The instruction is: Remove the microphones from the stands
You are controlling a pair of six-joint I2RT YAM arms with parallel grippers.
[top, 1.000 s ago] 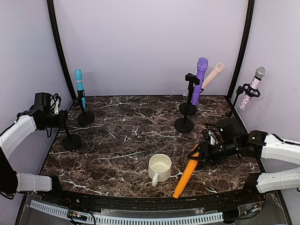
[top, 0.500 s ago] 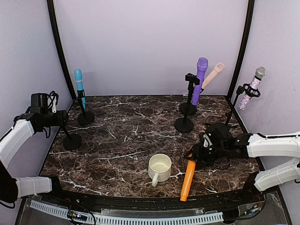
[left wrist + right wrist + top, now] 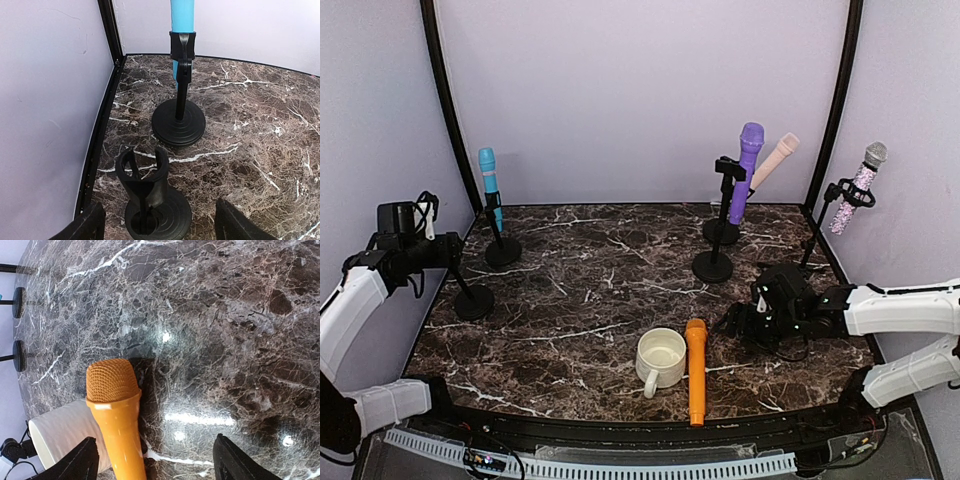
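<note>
An orange microphone (image 3: 696, 372) lies flat on the marble table, its head beside a white cup (image 3: 660, 358). In the right wrist view the orange microphone (image 3: 116, 415) lies toward the left finger, touching neither finger. My right gripper (image 3: 733, 325) (image 3: 160, 465) stands open just right of its head. An empty black stand (image 3: 473, 300) (image 3: 145, 177) is at the left edge. My left gripper (image 3: 453, 254) (image 3: 160, 230) is open on either side of that stand's clip, holding nothing.
A blue microphone (image 3: 489, 183) (image 3: 182, 12) sits in a stand at the back left. Purple (image 3: 748, 170) and beige (image 3: 775, 160) microphones stand at the back right, and a glittery one (image 3: 858, 187) is clipped by the right wall. Walls close in on both sides.
My right gripper opened and let go of the orange microphone, which dropped and came to rest flat beside the cup. My left gripper opened and drew slightly left.
</note>
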